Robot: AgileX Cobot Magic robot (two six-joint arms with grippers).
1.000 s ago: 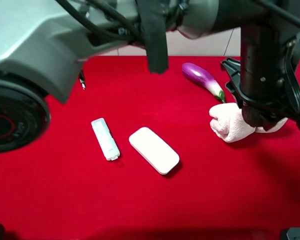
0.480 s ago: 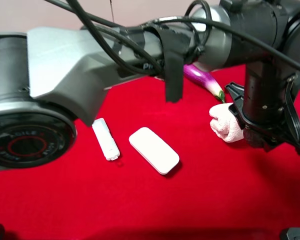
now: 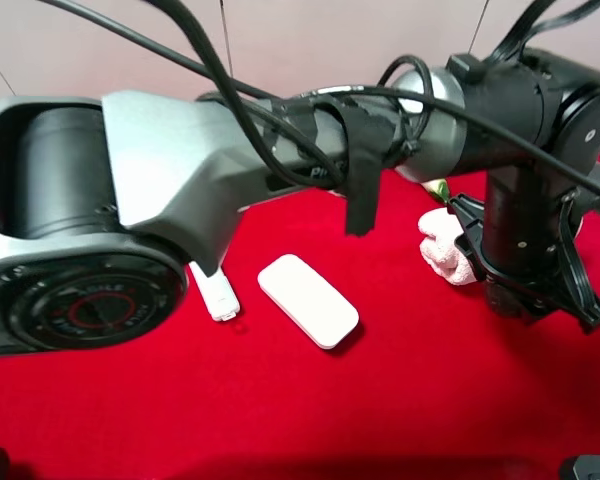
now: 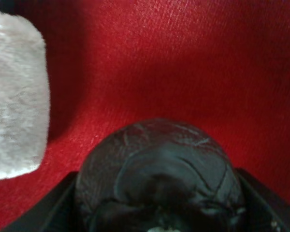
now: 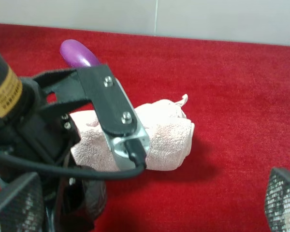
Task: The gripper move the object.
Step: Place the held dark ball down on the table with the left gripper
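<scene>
Red cloth [image 3: 400,410] covered the table. I saw the left gripper [image 3: 532,300] clenched on the dark ball [image 4: 159,179], a jaw on each side, just beside the rolled white towel [image 5: 159,135]. Couldn't tell if the ball touched the cloth. Right gripper [image 5: 150,205] was spread wide. Eggplant [image 5: 77,53] lay near the towel's far side.

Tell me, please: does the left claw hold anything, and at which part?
Yes. The left claw grips the dark mottled ball by its two opposite sides, next to the white towel.
</scene>
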